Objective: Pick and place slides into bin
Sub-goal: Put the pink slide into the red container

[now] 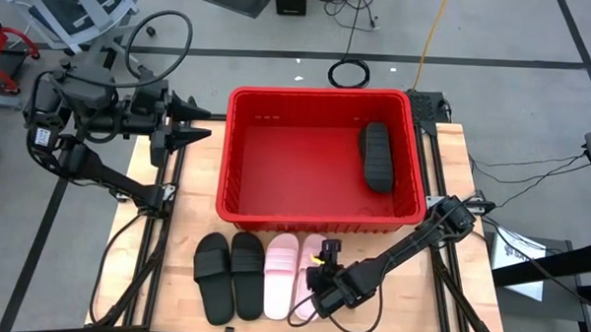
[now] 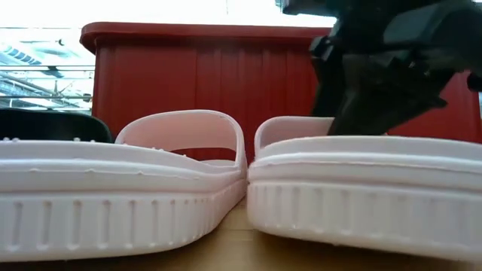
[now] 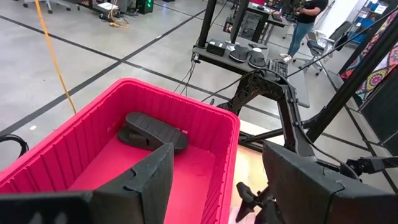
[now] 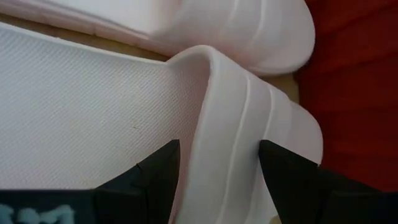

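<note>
Low view, right hand [image 2: 376, 113] half-hiding pink slide [image 2: 361, 188]

2 dark, matte-black jointed arms carry 2-finger grippers. The left arm [image 1: 89, 164] is built of chunky black housings, with a white label on 1 housing and black cables looping behind it. The right arm [image 1: 411, 239] is a slim black link ending in a boxy wrist. Left gripper [image 3: 214, 180] fingers are broad, angular, black wedges; right gripper [image 4: 217, 171] fingers match, with pale lettering on the housing below.
</note>
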